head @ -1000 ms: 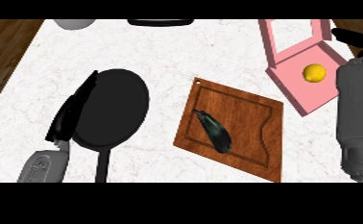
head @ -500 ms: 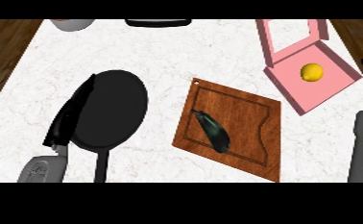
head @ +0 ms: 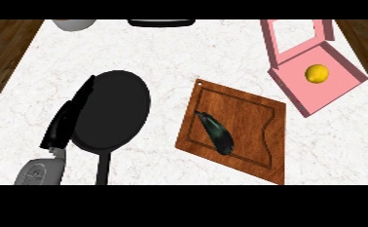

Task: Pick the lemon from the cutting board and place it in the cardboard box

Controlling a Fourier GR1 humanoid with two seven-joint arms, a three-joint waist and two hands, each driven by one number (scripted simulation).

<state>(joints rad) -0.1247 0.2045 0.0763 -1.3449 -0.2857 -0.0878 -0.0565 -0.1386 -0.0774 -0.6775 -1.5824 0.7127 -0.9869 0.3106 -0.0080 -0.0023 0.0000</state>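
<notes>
The yellow lemon (head: 317, 73) lies inside the open pink box (head: 340, 81) at the right of the white counter, with the box lid (head: 298, 35) folded back behind it. The wooden cutting board (head: 251, 115) sits right of centre, with only a dark green, elongated vegetable (head: 216, 132) on it. My left hand (head: 66, 120) rests at the lower left, its black fingers straight along the left side of the frying pan. My right hand is not in this view.
A black frying pan (head: 112, 108) lies left of centre, handle pointing toward the lower edge. A grey bowl (head: 74, 24) and a dark dish (head: 161, 22) sit at the counter's far edge. The counter's side edges show at the upper left and upper right.
My right forearm, beside the box one second ago, has drawn back down and left the view. The lemon stays in the box. The left hand has barely moved.
</notes>
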